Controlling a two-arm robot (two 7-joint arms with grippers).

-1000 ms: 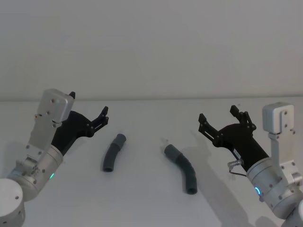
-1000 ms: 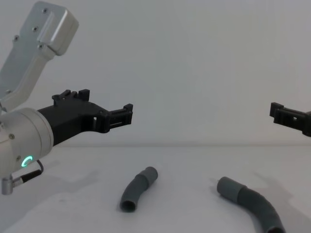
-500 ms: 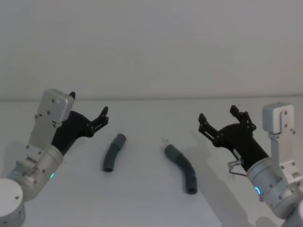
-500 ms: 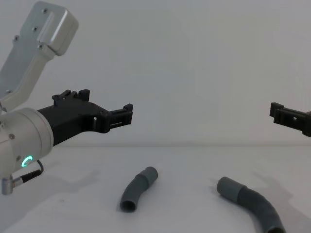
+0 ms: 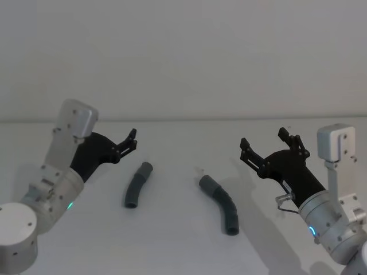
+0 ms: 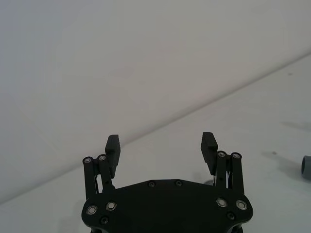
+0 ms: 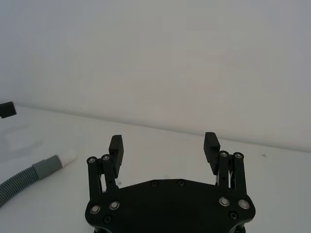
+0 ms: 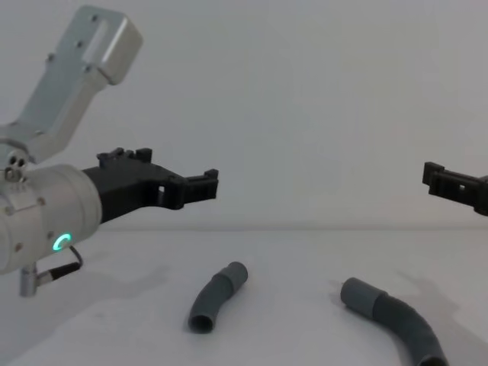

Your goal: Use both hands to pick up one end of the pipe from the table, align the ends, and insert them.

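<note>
Separation marks the table (image 5: 172, 240): the short pipe piece (image 5: 136, 184) lies at 9 o'clock of the longer pipe piece (image 5: 221, 201), with their cuffs (image 5: 146, 168) turned toward 12, so each suits its own side's grasp. The left hand (image 5: 131, 140) hovers at 11 o'clock of the short piece and the right hand (image 5: 262, 137) at 1 o'clock of the longer. Both are spread wide and empty, apparently poised to descend.

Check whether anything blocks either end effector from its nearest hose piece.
Nothing visible does. The open left end effector hovers apart from the short hose piece, the open right end effector from the longer hose piece; only table surface lies between.
</note>
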